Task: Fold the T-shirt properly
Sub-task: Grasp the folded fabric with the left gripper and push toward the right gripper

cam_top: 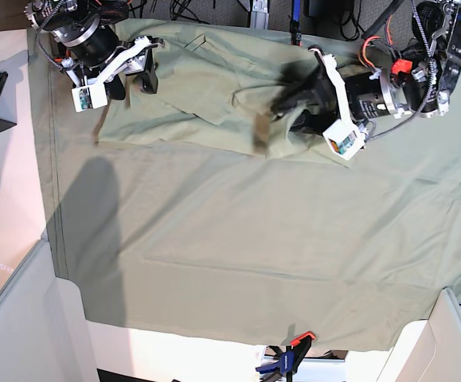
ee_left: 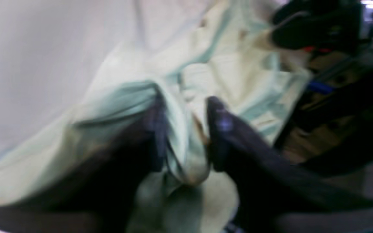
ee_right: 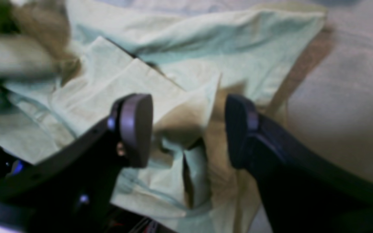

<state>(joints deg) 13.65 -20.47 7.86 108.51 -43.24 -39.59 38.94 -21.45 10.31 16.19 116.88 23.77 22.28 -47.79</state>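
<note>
Step in hand: gathering and repositioning the garment, not yet folding proper. The T-shirt (cam_top: 206, 107) lies bunched and creased along the far edge of the worktop (cam_top: 230, 239), on a green tablecloth (cam_top: 238, 270) of nearly the same colour. No clean fold line is visible; the shirt is not spread flat.

Left claw (ee_left: 186, 136): closed down to a narrow gap on a pinched ridge of T-shirt fabric (ee_left: 180, 145), cloth filling the space between the 2 fingers. In the base view this claw (cam_top: 290, 103) sits at the shirt's right-hand end, and the cloth there is drawn up into a peak. That view is motion-blurred around the claw.

Right claw (ee_right: 186, 129): spread wide, nothing between the fingers, hovering above a folded corner of the shirt (ee_right: 173, 97). In the base view it (cam_top: 138, 76) stands over the shirt's opposite end, near the far left corner of the cloth.

Judgement: the next move calls for the right claw to descend and take an edge or corner, so that both arms can pull the shirt taut and lay it flat. Care is needed to pinch the shirt alone and not the tablecloth beneath.
</note>
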